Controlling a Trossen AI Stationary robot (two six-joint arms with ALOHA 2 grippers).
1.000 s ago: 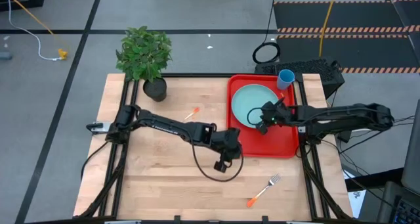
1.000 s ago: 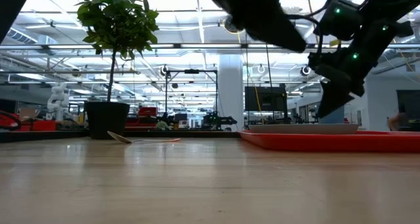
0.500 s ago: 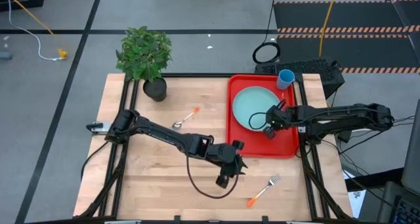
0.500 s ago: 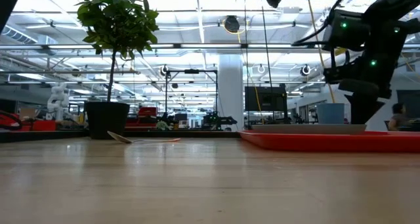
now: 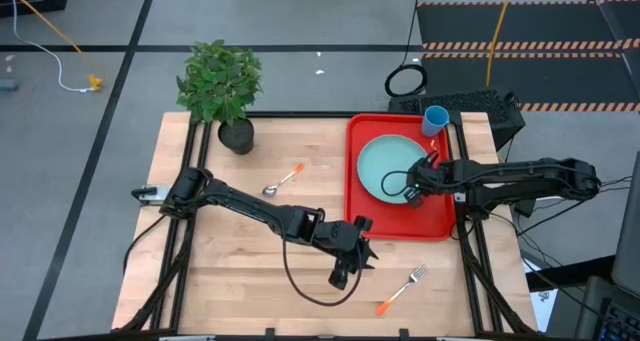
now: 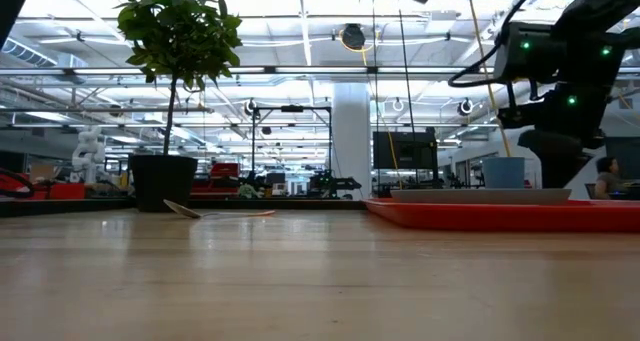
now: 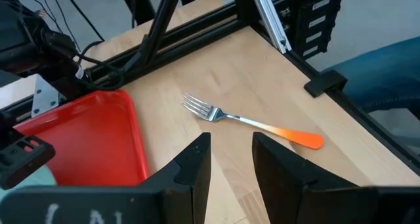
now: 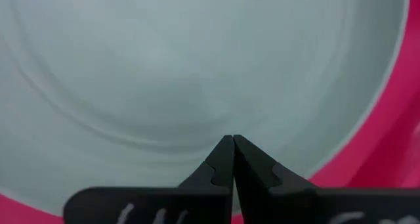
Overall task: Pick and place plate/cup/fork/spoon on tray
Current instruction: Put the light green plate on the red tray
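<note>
The red tray [image 5: 438, 221] lies at the table's right side. The pale turquoise plate [image 5: 385, 161] lies flat in it, and the blue cup [image 5: 435, 119] stands upright at its far right corner. The spoon [image 5: 283, 181] lies on the table left of the tray. The fork [image 5: 403, 287] lies near the front edge and also shows in the left wrist view [image 7: 249, 121]. My left gripper [image 5: 338, 278] is open and empty above the table, left of the fork [image 7: 230, 145]. My right gripper [image 5: 410, 191] is shut over the plate's near right part [image 8: 233, 137]. My right gripper's shut fingertips point down at the plate's inner face [image 8: 197, 86] near its near right rim. I cannot tell whether they touch it.
A potted plant [image 5: 222, 86] stands at the far left corner. A black cable [image 5: 296, 281] loops below my left arm. Black frame rails [image 7: 197, 40] run along the table's edges. A person's blue-clad leg [image 7: 387, 73] shows beyond the table edge.
My left gripper has swung toward the table's near edge and the fork, and the spoon now shows where the arm hid it. My right gripper has gone a little toward the tray's near right over the plate.
</note>
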